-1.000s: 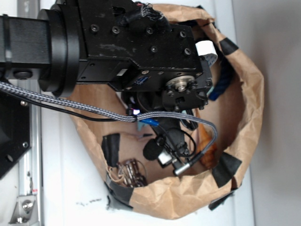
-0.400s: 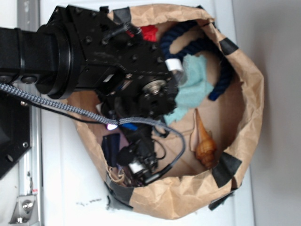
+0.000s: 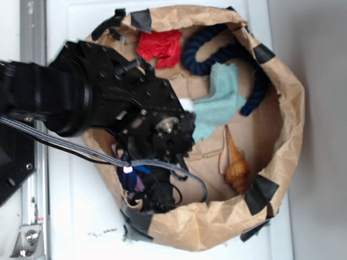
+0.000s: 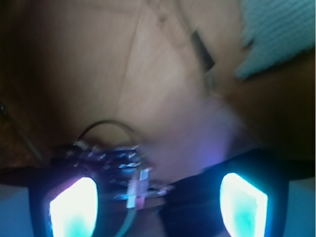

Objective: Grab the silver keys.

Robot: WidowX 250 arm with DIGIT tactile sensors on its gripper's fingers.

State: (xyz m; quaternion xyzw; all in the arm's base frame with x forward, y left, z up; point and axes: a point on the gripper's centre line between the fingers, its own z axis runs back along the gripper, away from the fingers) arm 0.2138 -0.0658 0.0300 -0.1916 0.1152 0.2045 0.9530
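The arm (image 3: 81, 103) is matte black, with round joints and small dark screws. A grey braided cable (image 3: 70, 147) runs along it. In the wrist view, two finger pads (image 4: 74, 207) glow cyan-white.

A crumpled brown paper bin (image 3: 290, 108), its rim patched with black tape, sits on a white tabletop (image 3: 70, 227) and holds a red cloth (image 3: 160, 46), navy rope (image 3: 217, 54), teal cloth (image 3: 219, 103) and brown seashell (image 3: 236, 168).
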